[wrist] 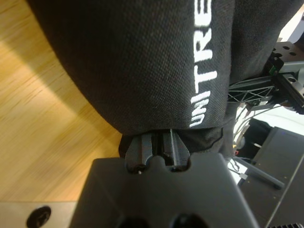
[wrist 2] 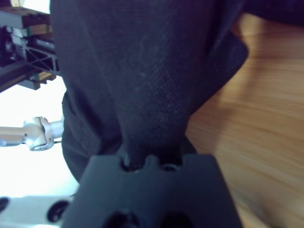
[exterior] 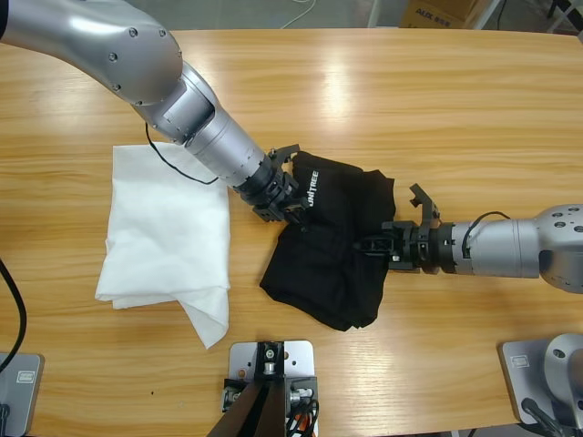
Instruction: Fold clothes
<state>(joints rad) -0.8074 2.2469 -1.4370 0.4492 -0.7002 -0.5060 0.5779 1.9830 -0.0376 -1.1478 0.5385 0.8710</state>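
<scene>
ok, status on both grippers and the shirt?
Left gripper and right gripper both shut on the soft black T-shirt, bunched on the wooden table. White cloth alongside, clear.

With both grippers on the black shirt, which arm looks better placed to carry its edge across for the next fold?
Probably the left gripper: it pinches the black T-shirt at the lettered collar end. The right gripper is clamped on bunched fabric at the shirt's other edge. Both are shut on cloth.

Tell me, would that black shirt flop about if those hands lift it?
Probably floppy: the soft black fabric T-shirt lies crumpled and bunched between the left hand and the right hand. It drapes in folds from the pinch in both wrist views, so it likely sags. It seems unlikely to slip, being woven.
</scene>
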